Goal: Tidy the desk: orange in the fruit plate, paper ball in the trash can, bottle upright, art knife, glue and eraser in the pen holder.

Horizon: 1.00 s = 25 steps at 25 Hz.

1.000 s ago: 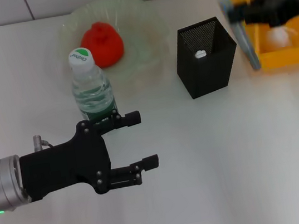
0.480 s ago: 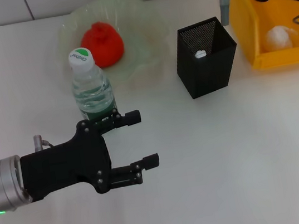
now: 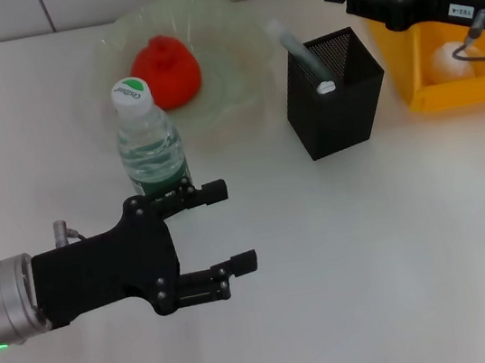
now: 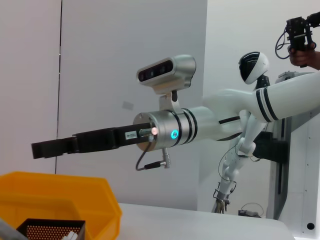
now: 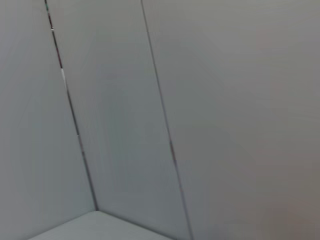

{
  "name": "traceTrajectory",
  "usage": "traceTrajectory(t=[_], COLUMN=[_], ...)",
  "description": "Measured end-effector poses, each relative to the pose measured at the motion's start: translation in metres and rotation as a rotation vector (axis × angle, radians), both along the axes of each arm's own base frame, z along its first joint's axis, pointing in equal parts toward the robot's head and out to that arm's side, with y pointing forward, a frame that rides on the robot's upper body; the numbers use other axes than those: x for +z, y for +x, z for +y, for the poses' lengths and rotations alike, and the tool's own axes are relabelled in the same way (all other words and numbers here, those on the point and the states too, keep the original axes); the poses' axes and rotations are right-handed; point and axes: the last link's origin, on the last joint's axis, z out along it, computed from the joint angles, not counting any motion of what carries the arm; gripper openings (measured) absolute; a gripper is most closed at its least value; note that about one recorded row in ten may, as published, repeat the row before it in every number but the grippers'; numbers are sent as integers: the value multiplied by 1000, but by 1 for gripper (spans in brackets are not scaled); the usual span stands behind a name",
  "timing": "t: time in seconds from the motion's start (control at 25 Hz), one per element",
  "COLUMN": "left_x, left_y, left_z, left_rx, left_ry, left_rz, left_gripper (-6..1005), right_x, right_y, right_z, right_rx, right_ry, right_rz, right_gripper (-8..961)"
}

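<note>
White desk [image 3: 400, 258] (plain, matte) meets a pale panelled wall [image 5: 200, 100].

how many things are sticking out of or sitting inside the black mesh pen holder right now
2 visible in the pen holder: the glue, a grey stick leaning out of its top toward the fruit plate, and a small white tip just inside. More may be hidden behind the mesh.

Bright, even overhead light, soft shadows; the glue [image 3: 300, 52] is motion-blurred.
</note>
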Motion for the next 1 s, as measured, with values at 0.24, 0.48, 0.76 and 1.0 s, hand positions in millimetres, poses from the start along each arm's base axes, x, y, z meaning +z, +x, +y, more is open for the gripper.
traceTrajectory(t=[0.24,0.48,0.76,1.0], left_x=[2,5,12,19], left_y=[-1,-6,-14,-22], left_z=[-2,-3,-5,-6], left_rx=[2,23,56,91], left_ry=[-9,-17,-23,-34], left_rz=[-8,0,20,28], left_gripper=[828,829,829,829], right_x=[17,29,3,-9], right_y=[-6,6,30,40], right_z=[-44,-105,-132,-142], right_rx=[141,268,200,269], right_ry=[-224,-426,-586,-555], right_rz=[-41,-9,-56,-24], right_gripper=[439,602,702,702])
